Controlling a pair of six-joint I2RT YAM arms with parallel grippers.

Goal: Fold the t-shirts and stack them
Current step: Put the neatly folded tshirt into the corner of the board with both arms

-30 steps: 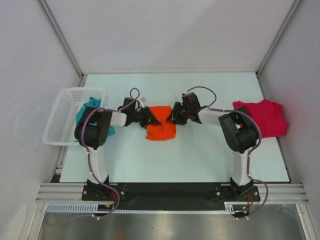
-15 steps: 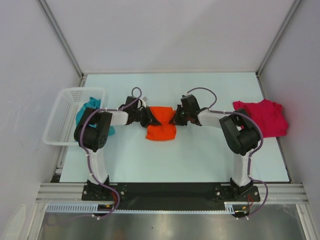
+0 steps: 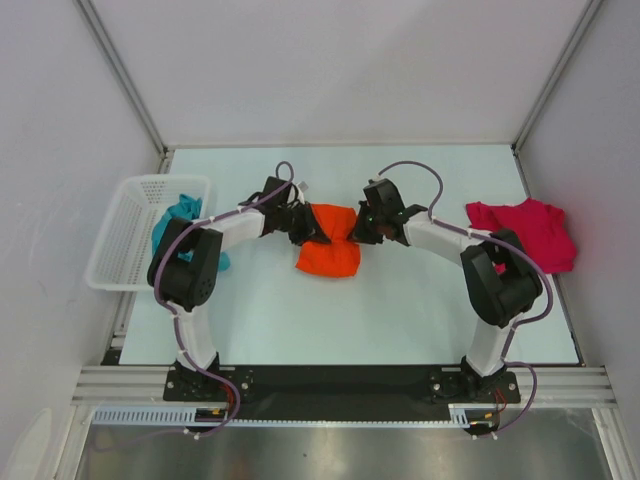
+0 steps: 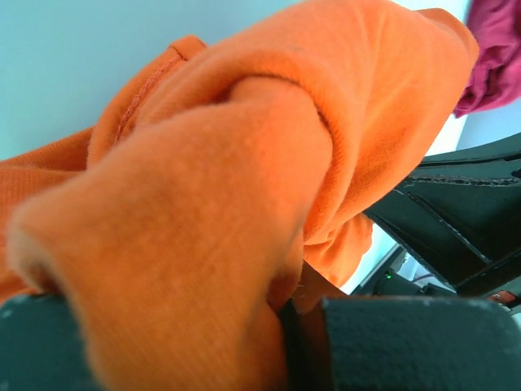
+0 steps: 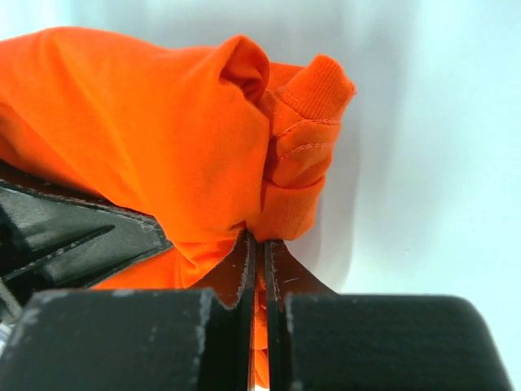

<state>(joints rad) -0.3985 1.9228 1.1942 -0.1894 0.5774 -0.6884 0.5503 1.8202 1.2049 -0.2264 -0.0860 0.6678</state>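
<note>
I am pinching the orange t-shirt (image 5: 146,138) with both grippers. My right gripper (image 5: 259,269) is closing almost flat on a thin fold at the shirt's right side, next to a ribbed hem. My left gripper (image 4: 281,326) is clamping a much thicker bunch at the shirt's left side, so its jaws are standing narrow but not flat. From above, the 2 grips are sitting at the middle of the shirt's left and right sides, and the rest of the cloth is hanging on both the far and the near side of them.

The crimson t-shirt (image 3: 525,232) is lying well to the right of the orange one. The teal t-shirt (image 3: 180,215) is lying to its left, spilling over the wall of the white mesh basket (image 3: 120,240).

I judge that I am carrying the folded orange shirt to stack it with the crimson one. The next move is calling for both arms to travel together, carrying the orange shirt to the right, toward the crimson one, without twisting it.
</note>
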